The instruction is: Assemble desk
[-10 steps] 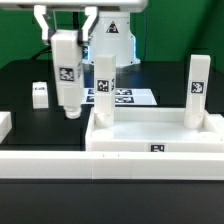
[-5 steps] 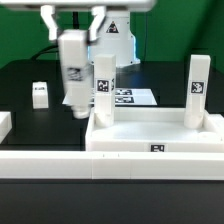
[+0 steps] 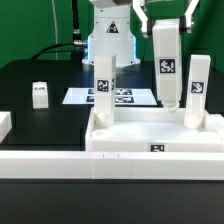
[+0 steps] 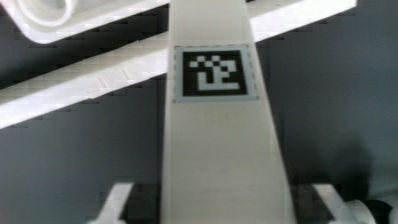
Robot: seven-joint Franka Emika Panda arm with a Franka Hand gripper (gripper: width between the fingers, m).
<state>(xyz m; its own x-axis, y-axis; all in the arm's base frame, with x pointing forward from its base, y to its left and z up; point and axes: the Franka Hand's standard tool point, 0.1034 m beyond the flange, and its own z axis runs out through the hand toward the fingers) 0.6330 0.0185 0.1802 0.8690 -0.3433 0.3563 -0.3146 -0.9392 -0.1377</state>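
Gripper clamps a leg upright, low end hanging over the tabletop, just beside the standing leg on the exterior view's right. Best play: keep it plumb, centre it over a free corner, lower slowly, and steer clear of that neighbour

White rounded arm, black joint seams.

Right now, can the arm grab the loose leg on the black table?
Probably not yet: its fingers are shut on a second leg. The loose leg itself sits in the open, with nothing covering it.
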